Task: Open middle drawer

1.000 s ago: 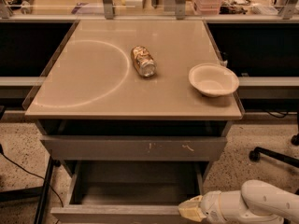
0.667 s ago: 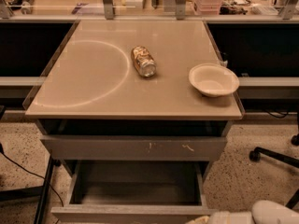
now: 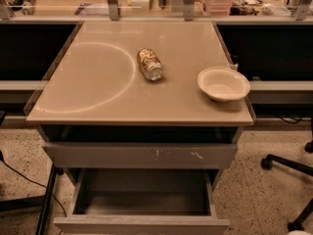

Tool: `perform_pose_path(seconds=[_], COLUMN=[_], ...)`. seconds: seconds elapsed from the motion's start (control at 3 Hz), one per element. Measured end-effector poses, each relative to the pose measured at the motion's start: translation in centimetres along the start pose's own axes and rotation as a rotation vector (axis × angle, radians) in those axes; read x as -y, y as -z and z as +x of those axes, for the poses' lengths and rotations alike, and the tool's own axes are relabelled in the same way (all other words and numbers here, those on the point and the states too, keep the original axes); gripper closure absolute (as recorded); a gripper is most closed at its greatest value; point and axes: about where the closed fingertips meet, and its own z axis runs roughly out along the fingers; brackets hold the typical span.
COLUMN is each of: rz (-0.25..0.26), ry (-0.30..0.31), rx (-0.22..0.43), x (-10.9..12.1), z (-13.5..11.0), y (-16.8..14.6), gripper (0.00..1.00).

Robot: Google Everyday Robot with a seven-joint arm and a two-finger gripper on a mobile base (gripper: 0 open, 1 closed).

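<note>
The middle drawer [image 3: 142,225] stands pulled well out at the foot of the cabinet. Its plain grey front is close to the picture's bottom edge and its shallow dark box is open to view. It sits about as far out as it did a second ago. What has changed is the arm: the gripper, which was then at the drawer's front right corner, has left the picture (so whether its jaws are spread or pressed together cannot be told). Only a pale sliver [image 3: 299,233] shows at the bottom right edge, too small to identify.

Above the open box is the taller drawer front [image 3: 139,155] with white scratch marks, below a dark gap under the table top [image 3: 98,102]. On the top a can [image 3: 150,63] lies on its side beside a white ring mark [image 3: 131,77]. A white bowl [image 3: 223,83] sits near the right edge, well apart from the can.

There is bare speckled floor [image 3: 244,180] to the right of the drawer. A chair base [image 3: 288,165] stands beyond it, and a black cable [image 3: 24,177] runs on the left. The lower part of the drawer front is cut off by the picture's edge.
</note>
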Motion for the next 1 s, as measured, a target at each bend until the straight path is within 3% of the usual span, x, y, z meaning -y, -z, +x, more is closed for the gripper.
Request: perform_pose_path(seconds=[0.67,1.0], rz=[0.0,0.047], ry=[0.0,0.025], rx=[0.0,0.002], x=[0.0,0.6], z=[0.0,-1.2], y=[0.0,1.2], gripper=[0.35,0.12])
